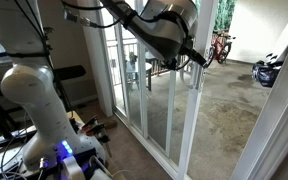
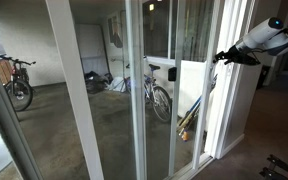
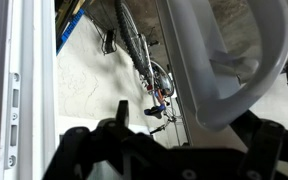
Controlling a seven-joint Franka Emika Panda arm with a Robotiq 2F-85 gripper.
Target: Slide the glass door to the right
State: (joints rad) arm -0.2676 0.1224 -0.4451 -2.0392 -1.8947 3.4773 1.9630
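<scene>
The gripper sits against the glass door's handle, likely to drag it rightward; its jaws are open, not clasping the handle.

Bright outdoor daylight, dim interior, blurred wrist view.

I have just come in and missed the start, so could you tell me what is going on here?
The arm is reaching up to the edge of the door, with its end effector right at the white handle. In the wrist view the handle sits close in front of the fingers, but they are not closed on it. A bicycle stands beyond the glass.
</scene>
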